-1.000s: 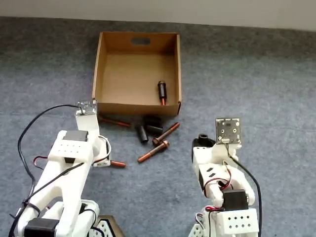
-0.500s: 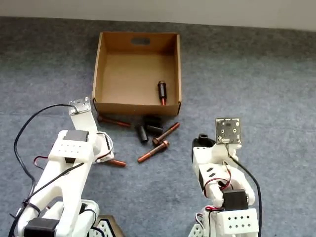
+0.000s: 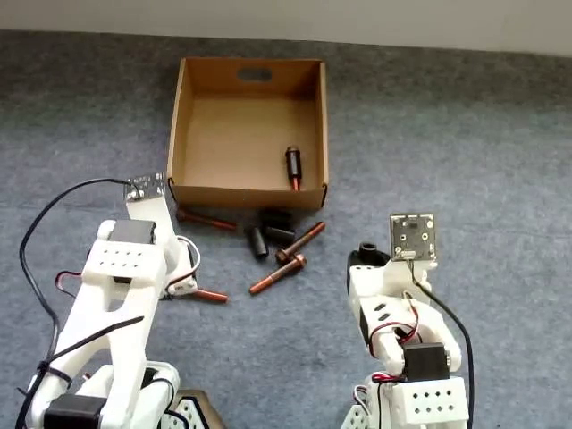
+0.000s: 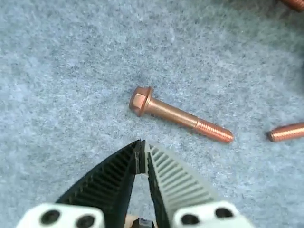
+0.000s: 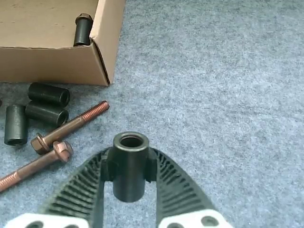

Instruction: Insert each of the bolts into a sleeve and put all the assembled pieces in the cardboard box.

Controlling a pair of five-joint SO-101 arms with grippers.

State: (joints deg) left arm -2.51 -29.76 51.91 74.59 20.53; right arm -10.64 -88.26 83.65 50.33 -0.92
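Note:
On the grey carpet lies a copper bolt (image 4: 178, 115), just ahead of my left gripper (image 4: 142, 145), which is shut and holds nothing. In the high view that bolt (image 3: 211, 294) sits beside the left gripper (image 3: 183, 287). My right gripper (image 5: 128, 175) is shut on a black sleeve (image 5: 129, 164), held upright with its bore showing; in the high view that sleeve (image 3: 367, 249) is right of the pile. The cardboard box (image 3: 183, 107) holds one bolt-in-sleeve piece (image 3: 293, 165). In front of the box lie three loose black sleeves (image 3: 277, 217) and three more bolts (image 3: 277, 274).
The box's near wall (image 5: 52, 64) stands just behind the loose sleeves (image 5: 49, 94) and two crossed bolts (image 5: 71, 127). One bolt (image 3: 207, 220) lies along the box front at the left. Open carpet stretches right of the box and between the arms.
The left arm's wrist has swung a little to the left and back, above the same bolt. The right arm and its sleeve have stayed put.

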